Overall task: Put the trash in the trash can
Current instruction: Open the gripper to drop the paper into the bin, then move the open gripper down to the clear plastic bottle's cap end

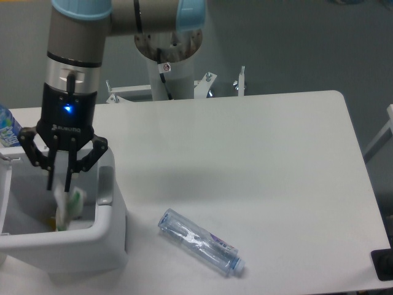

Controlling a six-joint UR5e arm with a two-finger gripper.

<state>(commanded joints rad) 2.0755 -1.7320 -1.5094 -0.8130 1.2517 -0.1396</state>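
On table (276, 153): one bottle (201, 242), one bin (104, 236).

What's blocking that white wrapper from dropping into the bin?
Nothing visible. The gripper hangs over the open bin, fingers spread, and the wrapper is already inside the opening below them. The bottle lies on the table, well to the side.

grey arm (123, 12) with light-blue joint caps, silver wrist, black hand (59, 184) with blue light.

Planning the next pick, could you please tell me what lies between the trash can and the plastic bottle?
Only bare white table lies between the trash can and the plastic bottle, as the fixed camera shows.
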